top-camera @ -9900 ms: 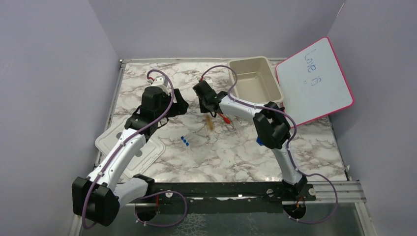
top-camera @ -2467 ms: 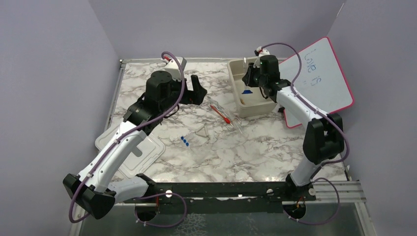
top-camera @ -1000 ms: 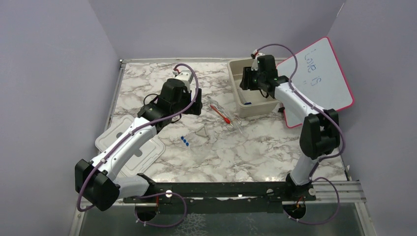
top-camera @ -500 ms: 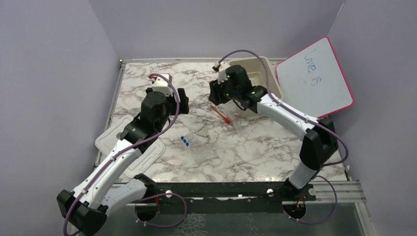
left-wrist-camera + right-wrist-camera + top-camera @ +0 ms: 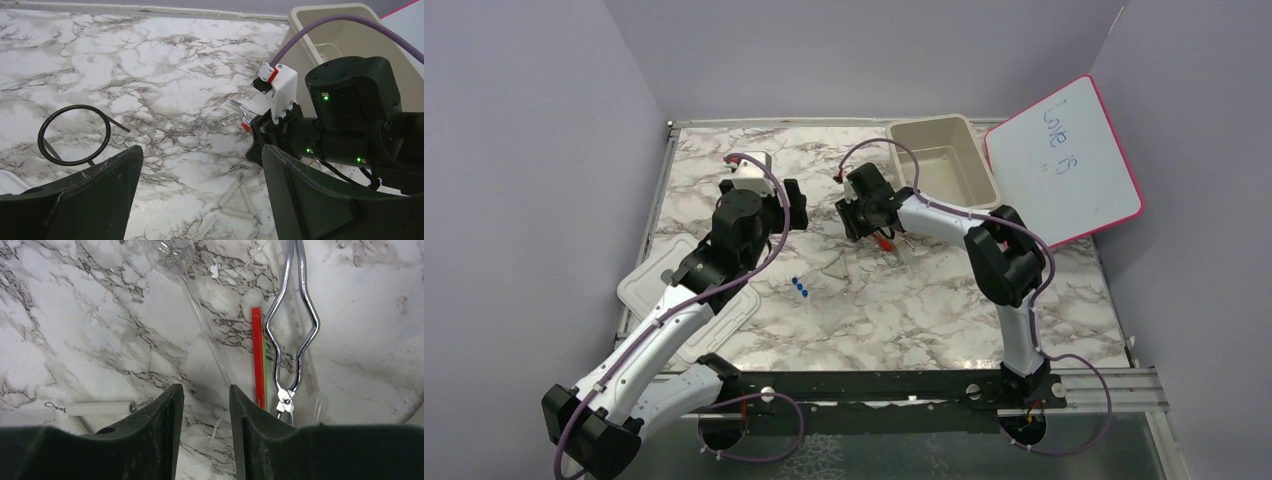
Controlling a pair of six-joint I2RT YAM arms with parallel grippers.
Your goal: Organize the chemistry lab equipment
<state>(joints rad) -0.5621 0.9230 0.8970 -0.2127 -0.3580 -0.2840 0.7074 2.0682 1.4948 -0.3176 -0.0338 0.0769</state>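
My right gripper point(image 5: 856, 222) hangs open and empty over the table's middle. In its wrist view the jaws point(image 5: 205, 390) stand a little apart just left of a red-tipped dropper point(image 5: 258, 355) and a metal wire clamp point(image 5: 292, 325); a clear glass stem point(image 5: 200, 320) runs toward the gap. My left gripper point(image 5: 796, 205) is wide open and empty point(image 5: 201, 155). A black wire ring point(image 5: 75, 134) lies to its left. Clear tubes with blue caps point(image 5: 800, 287) lie nearer me. The brush and the blue hexagonal piece are not seen.
The beige tub point(image 5: 902, 160) stands at the back right, the pink-framed whiteboard point(image 5: 1064, 160) leaning beside it. The white lid point(image 5: 654, 290) lies at the left under my left arm. A triangle of white tubes point(image 5: 240, 200) lies between the grippers.
My right gripper has left the tub and come down and left over the dropper and clamp. My left gripper has swung back to the left and stays open.
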